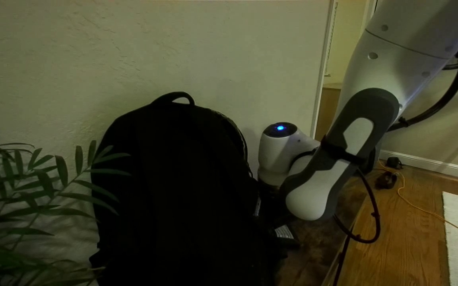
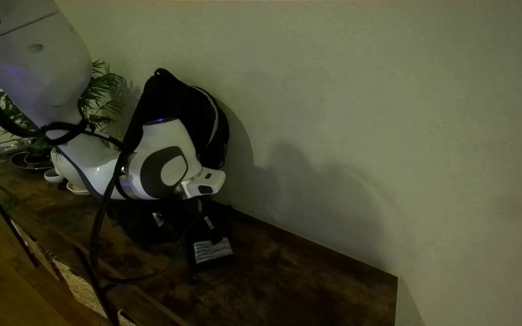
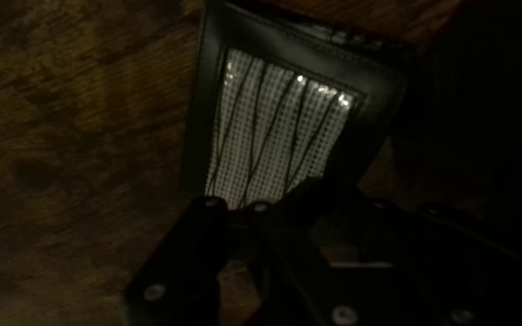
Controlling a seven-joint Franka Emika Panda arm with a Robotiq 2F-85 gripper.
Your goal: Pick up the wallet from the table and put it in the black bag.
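Wallet (image 3: 279, 122) on table (image 2: 297, 285), just beside bag (image 1: 177, 186), well short of table's wall-side corner. Probably light, bendy, slick patch; pinch dark border. Gripper (image 3: 311, 194) at it, clenched or not: too dark to tell.

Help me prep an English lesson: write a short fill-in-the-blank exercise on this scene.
Of the wallet and the black bag, the larger is the ____.
The light on the robot arm glows ____.
In an exterior view, the green leaves overlapping the black bag belong to a ____.
Behind the black bag rises a pale ____.
Missing words: black bag; blue; plant; wall.
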